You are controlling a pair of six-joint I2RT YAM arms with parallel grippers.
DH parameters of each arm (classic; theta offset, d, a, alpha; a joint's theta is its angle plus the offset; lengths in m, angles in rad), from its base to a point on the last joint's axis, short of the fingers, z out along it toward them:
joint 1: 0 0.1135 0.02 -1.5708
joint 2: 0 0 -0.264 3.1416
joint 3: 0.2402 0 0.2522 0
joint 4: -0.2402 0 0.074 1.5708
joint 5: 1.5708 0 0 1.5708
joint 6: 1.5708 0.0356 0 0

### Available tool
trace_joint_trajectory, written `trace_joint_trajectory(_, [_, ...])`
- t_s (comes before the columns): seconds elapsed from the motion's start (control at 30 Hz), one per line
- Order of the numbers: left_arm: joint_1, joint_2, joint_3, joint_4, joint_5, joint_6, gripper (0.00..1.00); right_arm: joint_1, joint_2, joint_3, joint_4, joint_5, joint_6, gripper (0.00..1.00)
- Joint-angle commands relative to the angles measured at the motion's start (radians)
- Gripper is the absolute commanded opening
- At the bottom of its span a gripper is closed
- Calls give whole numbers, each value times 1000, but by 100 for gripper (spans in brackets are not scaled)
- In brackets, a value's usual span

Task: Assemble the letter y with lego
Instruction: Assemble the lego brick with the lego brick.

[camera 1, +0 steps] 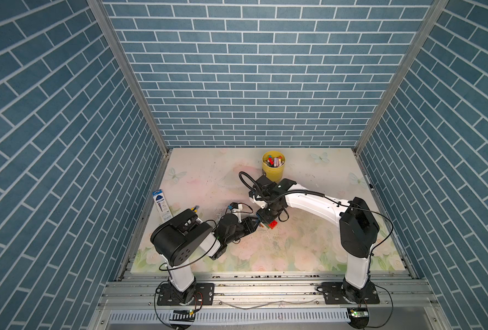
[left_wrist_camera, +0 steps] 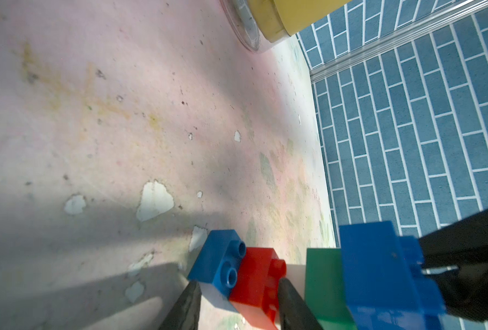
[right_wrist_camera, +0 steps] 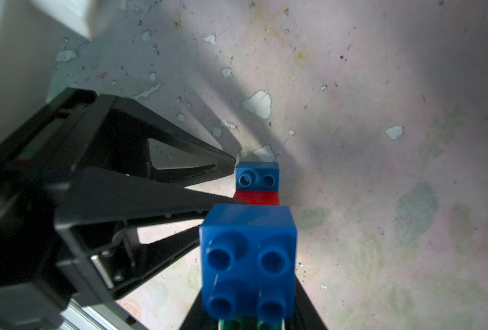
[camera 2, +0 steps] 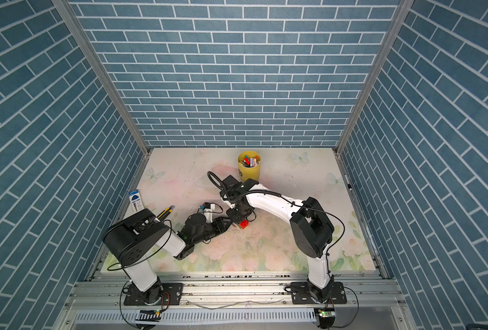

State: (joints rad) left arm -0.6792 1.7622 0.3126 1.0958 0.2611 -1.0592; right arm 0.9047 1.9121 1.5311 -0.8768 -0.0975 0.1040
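We find both arms reaching low to the middle of the table. The left gripper [left_wrist_camera: 238,283] has its jaws opening around a small cluster of blue, red and white studded plastic bricks [left_wrist_camera: 254,274], one finger on either flank; the right gripper [camera 1: 268,222] is clamped on a blue square studded brick [right_wrist_camera: 248,257] seated on the longer green studded brick [left_wrist_camera: 322,285]. This held pair lies just beside the cluster, with the green edge hard by the white, though we cannot tell whether they are locked. In the right wrist view the green brick appears to run lengthwise from the right jaws toward the cluster; we therefore judge that the joining push falls to the right arm along that line, with the left bracing, and that the letter y is not yet whole. In both top views only a red brick [camera 1: 272,225] and slivers of others show under the wrists. The flower-printed tabletop [camera 1: 308,251] is worn and chipped; a yellow plastic cup of coloured sticks [camera 1: 273,167] stands well beyond the work, before the blue brick-pattern wall [camera 1: 251,85].
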Motion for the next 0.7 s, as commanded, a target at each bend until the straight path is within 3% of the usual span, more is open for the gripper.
trace_joint_trajectory(0.0, [6,36,-39,-253,-51,21,49,-6,16,-18,-10,2,-13,20])
trace_joint_trajectory(0.67, [53,-107,-107,-282,-92,38,57,-7,-1,-22,-5,-9,-4,20])
